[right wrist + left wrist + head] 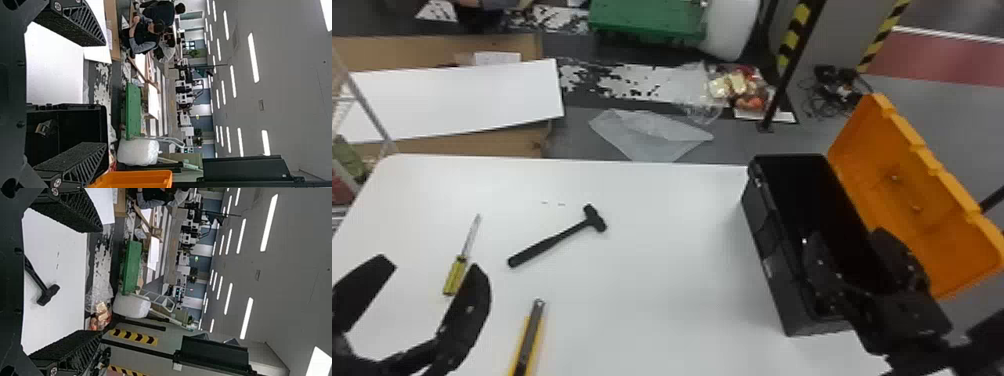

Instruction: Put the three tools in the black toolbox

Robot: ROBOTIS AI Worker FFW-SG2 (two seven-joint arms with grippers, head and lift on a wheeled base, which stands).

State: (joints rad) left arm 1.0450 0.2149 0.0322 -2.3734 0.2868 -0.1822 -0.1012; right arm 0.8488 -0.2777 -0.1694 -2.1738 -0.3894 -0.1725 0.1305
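Head view, right jaws spread, above toolbox [763,235]

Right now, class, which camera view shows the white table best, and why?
The head view: it shows the table's far edge and broad top, bearing the hammer, screwdriver, utility knife and black toolbox. The left wrist view shows a smaller part with the hammer; the right wrist view, a part beside the toolbox.
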